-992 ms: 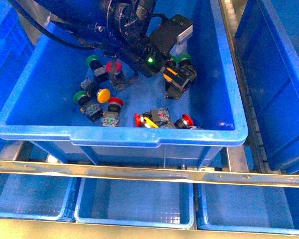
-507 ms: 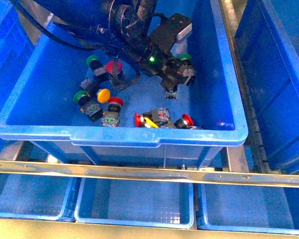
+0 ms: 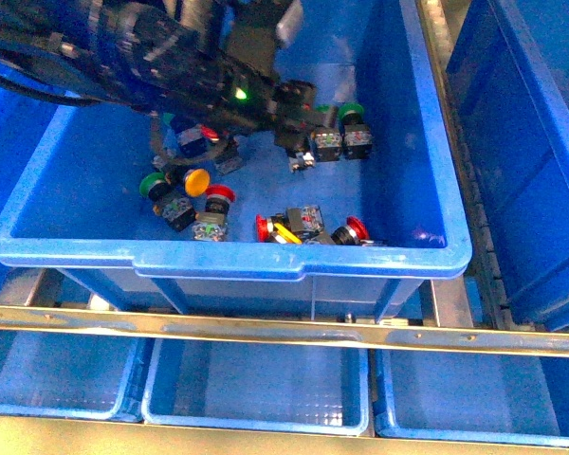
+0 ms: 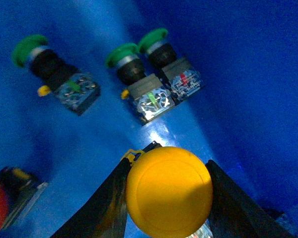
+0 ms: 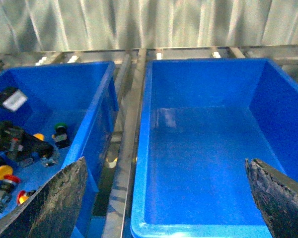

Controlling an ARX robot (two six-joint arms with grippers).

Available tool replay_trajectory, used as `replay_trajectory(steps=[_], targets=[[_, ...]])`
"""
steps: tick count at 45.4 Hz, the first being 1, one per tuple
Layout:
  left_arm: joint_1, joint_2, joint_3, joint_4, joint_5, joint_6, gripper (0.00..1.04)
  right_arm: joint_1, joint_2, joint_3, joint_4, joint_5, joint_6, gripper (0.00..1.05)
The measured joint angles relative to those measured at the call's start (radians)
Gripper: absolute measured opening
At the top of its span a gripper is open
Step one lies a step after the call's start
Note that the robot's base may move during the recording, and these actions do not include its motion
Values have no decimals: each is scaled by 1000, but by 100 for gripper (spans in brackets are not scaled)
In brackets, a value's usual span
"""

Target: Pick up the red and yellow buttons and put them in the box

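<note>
Barely begun: left tool [image 4: 169, 196] clamps 1 yellow button [image 4: 169, 188], right tool [image 5: 166, 198] gapes empty, box [image 5: 203, 148] bare, red buttons [image 3: 220, 195] wait in crate [image 3: 228, 258].

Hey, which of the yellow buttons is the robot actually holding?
The yellow button clamped in the left gripper; the other yellow-capped ones lie loose on the crate floor.
</note>
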Motion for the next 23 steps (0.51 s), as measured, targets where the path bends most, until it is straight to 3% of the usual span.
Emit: replay_trajectory(steps=[23], targets=[[115, -370, -457, 144, 36, -325, 36, 0, 0, 0, 0, 0, 0, 97]])
